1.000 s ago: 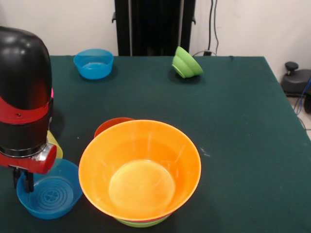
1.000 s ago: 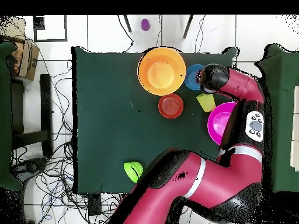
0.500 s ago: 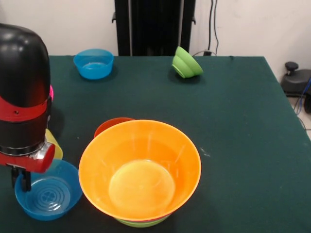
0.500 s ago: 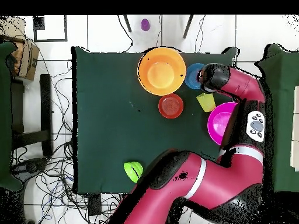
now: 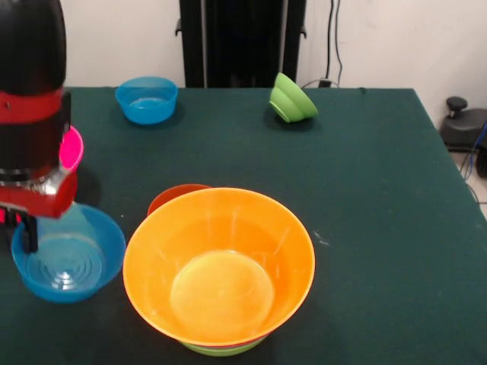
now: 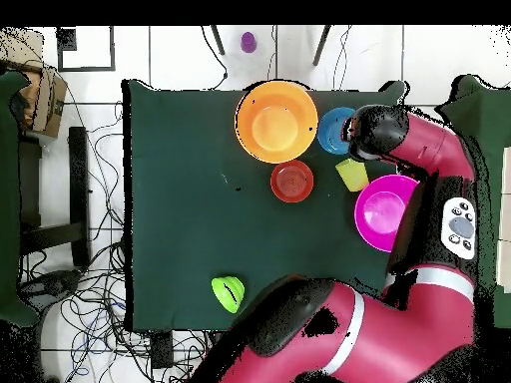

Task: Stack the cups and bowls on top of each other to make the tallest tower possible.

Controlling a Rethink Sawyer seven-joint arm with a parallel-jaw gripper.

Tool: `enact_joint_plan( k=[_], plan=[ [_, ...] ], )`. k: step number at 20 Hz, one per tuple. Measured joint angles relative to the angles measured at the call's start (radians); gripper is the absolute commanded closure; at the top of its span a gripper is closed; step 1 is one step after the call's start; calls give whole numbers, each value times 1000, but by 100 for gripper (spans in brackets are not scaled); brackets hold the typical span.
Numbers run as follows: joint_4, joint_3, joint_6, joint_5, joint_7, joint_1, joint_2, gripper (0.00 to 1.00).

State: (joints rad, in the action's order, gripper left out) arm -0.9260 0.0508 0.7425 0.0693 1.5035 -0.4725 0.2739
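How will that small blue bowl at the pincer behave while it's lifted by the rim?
Likely light: the blue bowl looks like thin translucent plastic. The pincer grips only one edge, so the bowl probably tilts or swings. Its glossy wall may slip in the grip. The orange bowl on the tower sits close beside it, so a swing could nudge that.

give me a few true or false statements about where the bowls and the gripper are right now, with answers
1. The gripper is at the rim of a blue bowl. True.
2. The lime green bowl at the table's far side stands upright. False: it is tipped on its side.
3. The big orange bowl sits on top of other bowls. True: a green rim shows beneath it.
4. The pink bowl is nested inside the orange one. False: it sits apart, partly under the arm.
5. A second blue bowl is stacked on the tower. False: it stands alone by the far edge.
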Motion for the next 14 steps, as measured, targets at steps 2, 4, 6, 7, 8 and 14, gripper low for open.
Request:
enact_joint_plan(
  k=[2,4,6,7,8,14],
  plan=[
    [-28,1,15,-2,0,0,45,100],
    [-52,1,34,-5,0,0,96,100],
    [-61,1,49,-5,0,-1,124,100],
    [-67,1,64,-5,0,-2,150,100],
    [-71,1,81,-6,0,-2,174,100],
    [-77,1,141,-6,0,-5,254,100]
  ],
)
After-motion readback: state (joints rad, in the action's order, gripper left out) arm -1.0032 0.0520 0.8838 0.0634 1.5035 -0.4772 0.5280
